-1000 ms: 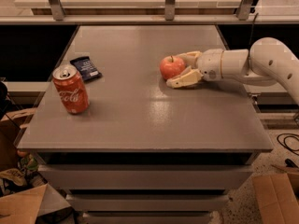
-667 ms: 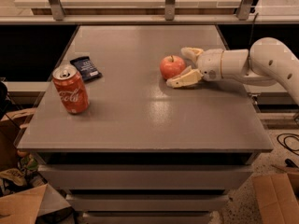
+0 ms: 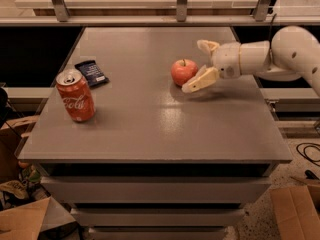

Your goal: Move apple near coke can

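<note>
Reaching in from the right, the hand (image 3: 195,66) is spread wide just beside the apple (image 3: 183,72) and holds nothing. I judge it is open like this because it has just let go of the fruit and is lifting away. The apple sits on the surface (image 3: 150,129), well apart from the coke can (image 3: 75,95) at the front left. Whether the near finger touches the apple I cannot tell. The arm is cut off at the right edge.
</note>
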Robot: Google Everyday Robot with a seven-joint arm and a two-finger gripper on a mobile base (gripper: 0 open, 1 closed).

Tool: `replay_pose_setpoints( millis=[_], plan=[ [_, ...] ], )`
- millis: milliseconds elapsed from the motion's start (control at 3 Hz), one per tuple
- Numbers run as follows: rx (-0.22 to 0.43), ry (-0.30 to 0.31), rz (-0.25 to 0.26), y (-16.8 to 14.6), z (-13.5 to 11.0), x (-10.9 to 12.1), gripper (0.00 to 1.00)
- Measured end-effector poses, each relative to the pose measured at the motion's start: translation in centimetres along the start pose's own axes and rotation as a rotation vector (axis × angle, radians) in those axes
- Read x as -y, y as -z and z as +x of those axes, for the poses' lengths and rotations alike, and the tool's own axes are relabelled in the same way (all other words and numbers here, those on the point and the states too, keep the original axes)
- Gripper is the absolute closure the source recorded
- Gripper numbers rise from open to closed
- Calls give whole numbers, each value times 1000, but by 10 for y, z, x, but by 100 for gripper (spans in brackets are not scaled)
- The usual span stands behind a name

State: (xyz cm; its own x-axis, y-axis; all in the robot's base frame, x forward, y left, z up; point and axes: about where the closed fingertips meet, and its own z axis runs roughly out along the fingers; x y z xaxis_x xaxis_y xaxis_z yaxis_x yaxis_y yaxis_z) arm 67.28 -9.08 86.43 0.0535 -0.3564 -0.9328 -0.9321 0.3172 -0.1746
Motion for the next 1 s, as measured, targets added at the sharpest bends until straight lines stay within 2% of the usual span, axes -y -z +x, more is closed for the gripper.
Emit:
replay_pose_setpoints(
  millis=[333, 667, 1000],
  plan=[
    [4, 55, -83, 8, -46, -8, 0],
    [8, 82, -131, 12, -69, -13, 0],
    [5, 82, -160, 13, -74, -17, 0]
  ],
)
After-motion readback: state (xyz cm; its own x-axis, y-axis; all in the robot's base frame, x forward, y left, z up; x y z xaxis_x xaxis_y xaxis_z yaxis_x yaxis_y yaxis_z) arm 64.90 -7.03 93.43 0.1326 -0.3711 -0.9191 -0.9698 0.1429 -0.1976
